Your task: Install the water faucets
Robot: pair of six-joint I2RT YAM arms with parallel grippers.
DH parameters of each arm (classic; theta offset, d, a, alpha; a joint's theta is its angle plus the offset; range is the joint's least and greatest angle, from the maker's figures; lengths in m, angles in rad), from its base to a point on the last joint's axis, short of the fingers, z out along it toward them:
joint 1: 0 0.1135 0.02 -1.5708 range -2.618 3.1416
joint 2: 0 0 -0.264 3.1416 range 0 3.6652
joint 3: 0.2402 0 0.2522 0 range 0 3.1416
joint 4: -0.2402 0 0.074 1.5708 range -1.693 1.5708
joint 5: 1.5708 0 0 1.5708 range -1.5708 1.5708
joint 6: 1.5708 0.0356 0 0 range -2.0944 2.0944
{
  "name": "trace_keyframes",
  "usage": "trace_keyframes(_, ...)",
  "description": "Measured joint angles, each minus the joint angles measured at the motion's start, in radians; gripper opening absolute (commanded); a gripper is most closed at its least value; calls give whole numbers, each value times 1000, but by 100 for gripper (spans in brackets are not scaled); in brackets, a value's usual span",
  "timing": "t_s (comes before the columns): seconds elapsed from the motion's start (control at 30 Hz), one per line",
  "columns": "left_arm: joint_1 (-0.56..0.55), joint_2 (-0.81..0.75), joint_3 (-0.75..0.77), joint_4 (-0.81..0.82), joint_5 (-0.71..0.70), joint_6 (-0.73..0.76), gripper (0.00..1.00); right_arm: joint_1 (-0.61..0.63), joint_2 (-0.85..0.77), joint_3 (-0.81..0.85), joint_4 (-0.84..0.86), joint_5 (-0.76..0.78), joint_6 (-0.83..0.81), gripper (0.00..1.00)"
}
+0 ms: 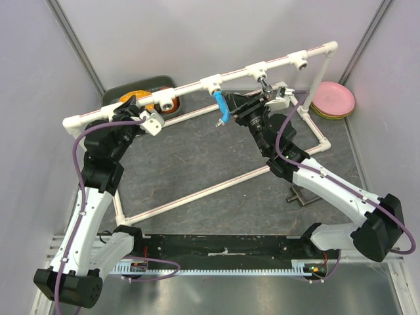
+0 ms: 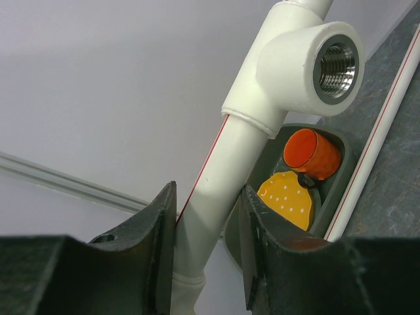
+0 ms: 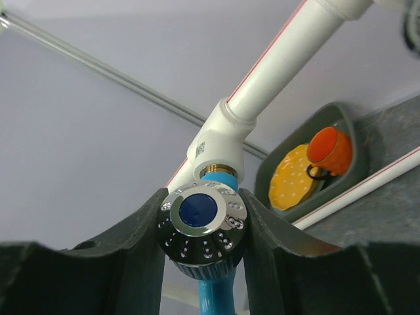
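Left gripper: clamped on the white plastic pipe rail, just below an empty threaded tee socket.
Right gripper: both fingers squeezing the round chrome-rimmed knob of the bright blue plastic faucet.
Blue faucet: seated in a white tee socket on the rail.
Chrome metal faucet: hangs at the next tee to the right.
Far back: dark tray with orange cup; pink plates.
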Motion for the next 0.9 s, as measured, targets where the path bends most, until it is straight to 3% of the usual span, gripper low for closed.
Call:
trace_keyframes(0.27, 0, 0, 1, 2, 4, -3, 2, -22, 4, -62, 39, 19, 384, 2)
trace_keyframes(0.3, 0, 0, 1, 3, 3, -3, 2, -23, 8, -68, 48, 20, 422, 4)
trace_keyframes(0.4, 1, 2, 1, 4, 2, -3, 2, -26, 13, -79, 68, 18, 483, 24)
trace_keyframes(0.43, 1, 2, 1, 5, 2, -3, 2, -26, 13, -79, 71, 17, 475, 37)
trace_keyframes(0.47, 1, 2, 1, 5, 2, -3, 2, -26, 13, -79, 74, 16, 465, 44)
trace_keyframes(0.5, 1, 2, 1, 5, 2, -3, 2, -27, 13, -78, 76, 16, 451, 59)
trace_keyframes(0.6, 3, 3, 1, 11, -2, -2, 2, -31, -8, -77, 56, 27, 366, 78)
trace_keyframes(0.9, 10, 10, 4, 18, -1, -2, 2, -74, -205, -3, -126, 57, -85, 97)
